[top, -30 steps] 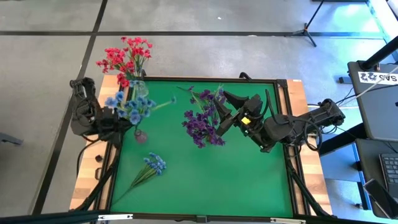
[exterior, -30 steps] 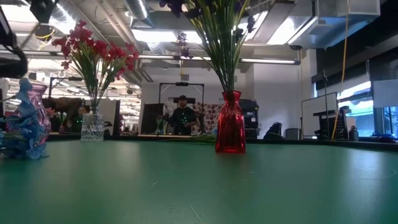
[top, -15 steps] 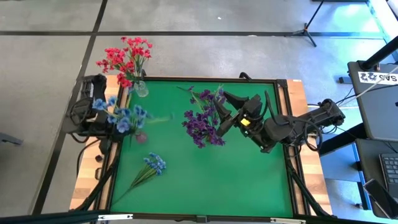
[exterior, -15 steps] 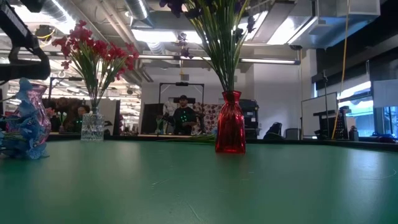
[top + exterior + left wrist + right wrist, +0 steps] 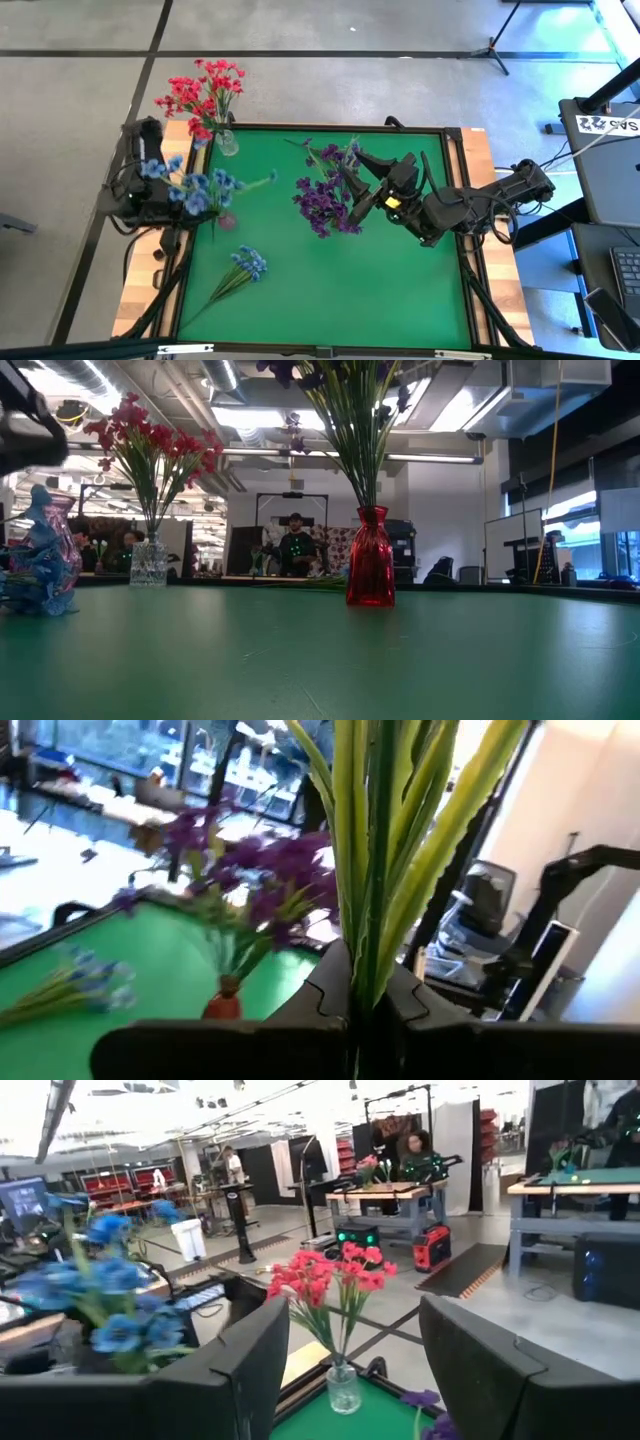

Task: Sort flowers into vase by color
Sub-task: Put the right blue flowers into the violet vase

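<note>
Left tool [image 5: 150, 205] clamped on blue sprig [image 5: 195, 188], blossoms pointing up, pink vase [image 5: 226, 219] just beside, below. Right tool [image 5: 368, 185] apart, by purple bunch [image 5: 325, 195]. Left nearer.

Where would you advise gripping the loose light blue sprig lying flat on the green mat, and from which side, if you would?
Grip the light blue flower sprig on its bare thin green stem, below the blossom cluster, coming straight down from above. It lies flat on the green table mat, angled with blossoms toward mid-table, so set the jaws across the stem. The blossoms would likely crush or slip.
</note>
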Motion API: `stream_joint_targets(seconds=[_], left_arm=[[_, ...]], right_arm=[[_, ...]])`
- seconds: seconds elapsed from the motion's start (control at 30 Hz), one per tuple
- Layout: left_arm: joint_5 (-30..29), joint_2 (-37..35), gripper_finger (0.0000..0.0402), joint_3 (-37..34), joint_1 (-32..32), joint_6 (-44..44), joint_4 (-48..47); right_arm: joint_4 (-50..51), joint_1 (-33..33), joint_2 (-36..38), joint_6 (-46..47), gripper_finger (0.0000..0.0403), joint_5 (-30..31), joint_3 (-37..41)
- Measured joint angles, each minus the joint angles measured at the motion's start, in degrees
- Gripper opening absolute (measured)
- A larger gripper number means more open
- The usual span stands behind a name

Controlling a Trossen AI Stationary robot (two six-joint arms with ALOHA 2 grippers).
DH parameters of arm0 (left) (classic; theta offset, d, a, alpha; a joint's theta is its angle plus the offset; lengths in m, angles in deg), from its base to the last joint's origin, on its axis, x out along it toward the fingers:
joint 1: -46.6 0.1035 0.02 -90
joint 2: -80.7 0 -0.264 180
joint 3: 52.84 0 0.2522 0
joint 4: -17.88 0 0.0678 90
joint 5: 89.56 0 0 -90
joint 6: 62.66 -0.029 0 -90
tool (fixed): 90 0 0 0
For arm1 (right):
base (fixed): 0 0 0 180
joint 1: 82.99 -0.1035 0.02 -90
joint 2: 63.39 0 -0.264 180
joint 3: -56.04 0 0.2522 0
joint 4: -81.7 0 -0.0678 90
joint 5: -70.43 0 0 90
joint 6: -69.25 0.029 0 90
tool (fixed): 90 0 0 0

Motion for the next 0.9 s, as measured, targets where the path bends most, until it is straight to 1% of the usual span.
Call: stream_joint_targets(seconds=[0.17,0.33,0.4,0.47,0.57,0.67,0.77,0.9], left_arm=[[12.58,9.48,0.0001,0.00,10.99,-7.03,16.22],[30.67,16.76,0.0000,-0.02,23.96,-13.47,33.43],[33.50,17.48,0.0000,-0.02,28.08,-15.59,35.21],[33.70,15.86,0.0000,-0.07,30.49,-17.81,34.29],[33.60,9.07,0.0000,-0.04,31.07,-19.51,29.16],[33.51,-0.24,0.0000,-0.04,29.95,-18.39,19.11],[33.72,-9.16,0.0000,-0.02,29.00,-16.34,10.17],[35.01,-16.97,0.0000,-0.02,28.84,-13.77,0.43]], right_arm=[[-2.40,0.02,0.00,-4.21,0.0225,0.00,0.00],[-2.24,0.00,0.00,-4.58,0.0225,0.00,0.00],[-2.24,-0.61,0.00,-4.60,0.0225,0.04,0.00],[-2.13,-1.65,0.12,-5.22,0.0225,0.08,0.00],[-2.17,-3.76,0.30,-5.82,0.0225,1.20,0.00],[-1.63,-6.31,0.81,-5.96,0.0225,5.08,0.00],[-1.78,-8.66,1.05,-8.03,0.0225,10.16,0.00],[-1.81,-10.28,1.09,-8.71,0.0225,14.99,0.00]])
